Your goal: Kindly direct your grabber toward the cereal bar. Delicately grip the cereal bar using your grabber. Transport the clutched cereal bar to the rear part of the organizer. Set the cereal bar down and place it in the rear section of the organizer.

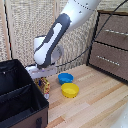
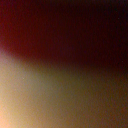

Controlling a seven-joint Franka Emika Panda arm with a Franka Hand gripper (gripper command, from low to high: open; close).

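Grabber (image 1: pixel 44 79) low over the cereal bar (image 1: pixel 44 85), right beside the organizer (image 1: pixel 20 97).

From the exterior view, the white arm reaches down from the upper right and its flat white block sits just above the orange-yellow packet, which shows against the organizer's right-hand wall near its front corner, above the light wooden tabletop (image 1: pixel 95 100); whether the fingers are spread or closed on the bar cannot be told, since the block hides them. A blue bowl (image 1: pixel 65 78) and a yellow bowl (image 1: pixel 70 90) stand close together just to the right of the bar, and a brown drawer cabinet (image 1: pixel 111 42) is at the right edge. The wrist view is only a dark red and tan blur.
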